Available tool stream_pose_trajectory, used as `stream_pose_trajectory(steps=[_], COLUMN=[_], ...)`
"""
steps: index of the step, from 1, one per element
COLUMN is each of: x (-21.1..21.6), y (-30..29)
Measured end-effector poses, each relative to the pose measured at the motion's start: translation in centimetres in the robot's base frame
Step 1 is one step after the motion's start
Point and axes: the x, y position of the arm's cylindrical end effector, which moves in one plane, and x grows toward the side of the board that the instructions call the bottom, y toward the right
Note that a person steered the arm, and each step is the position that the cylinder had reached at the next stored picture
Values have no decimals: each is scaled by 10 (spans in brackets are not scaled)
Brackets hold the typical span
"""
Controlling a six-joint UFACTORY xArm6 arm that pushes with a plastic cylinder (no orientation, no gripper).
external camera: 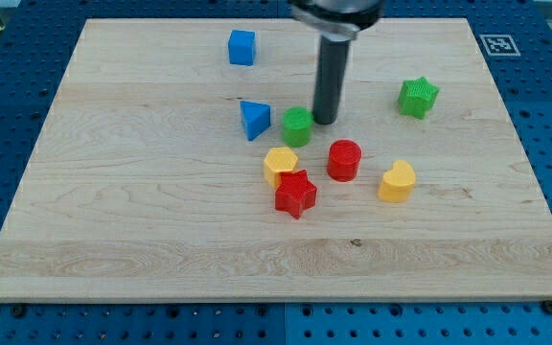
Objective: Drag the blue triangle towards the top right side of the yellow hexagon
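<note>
The blue triangle (253, 120) lies near the middle of the wooden board (113, 211). The yellow hexagon (280, 165) sits below and a little right of it, touching the red star (295, 194). A green round block (297, 126) stands between them, just right of the triangle and above the hexagon. My tip (325, 122) is on the board right beside the green block's right side, about 75 px to the right of the blue triangle and apart from it.
A red cylinder (344, 160) stands right of the hexagon, a yellow heart-like block (398, 181) farther right. A green star (418, 97) is at the upper right. A blue cube (242, 47) is near the view's top.
</note>
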Motion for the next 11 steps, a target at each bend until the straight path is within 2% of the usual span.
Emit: stream_pose_trajectory(steps=[2, 4, 5, 7, 8, 9, 11], x=[-9, -7, -7, 23, 23, 20, 24], y=[-12, -152, -151, -125, -116, -68, -49])
